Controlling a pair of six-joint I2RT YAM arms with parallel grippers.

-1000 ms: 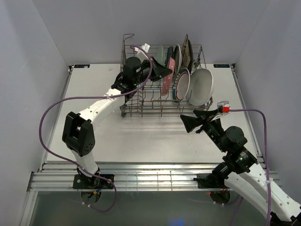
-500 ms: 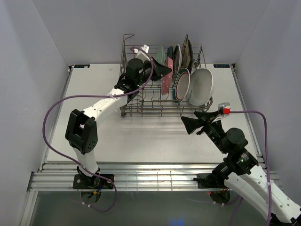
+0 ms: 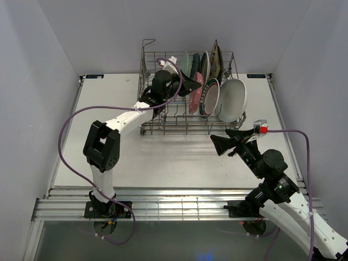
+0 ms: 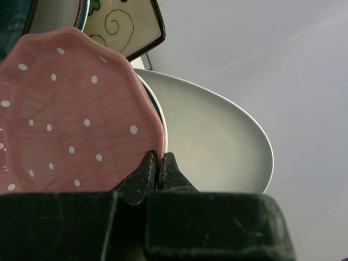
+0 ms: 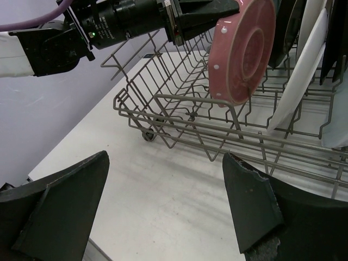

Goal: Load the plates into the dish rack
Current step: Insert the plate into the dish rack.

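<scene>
My left gripper is shut on the rim of the pink dotted plate and holds it upright inside the grey wire dish rack. In the left wrist view the jaws pinch the pink plate's edge, with the white oval plate and a floral square plate beyond. Several plates stand in the rack: the white oval, a teal-and-red-rimmed round, a floral square. My right gripper is open and empty over the table in front of the rack, and shows in its own view.
The rack's left half holds mostly bare tines. The right wrist view shows the left arm over the rack and the pink plate. Grey walls close in on three sides. The white table lies between rack and arm bases.
My left arm has shifted right, its elbow swinging in, carrying the pink plate slightly right and down in the rack. The right arm has hardly moved.
</scene>
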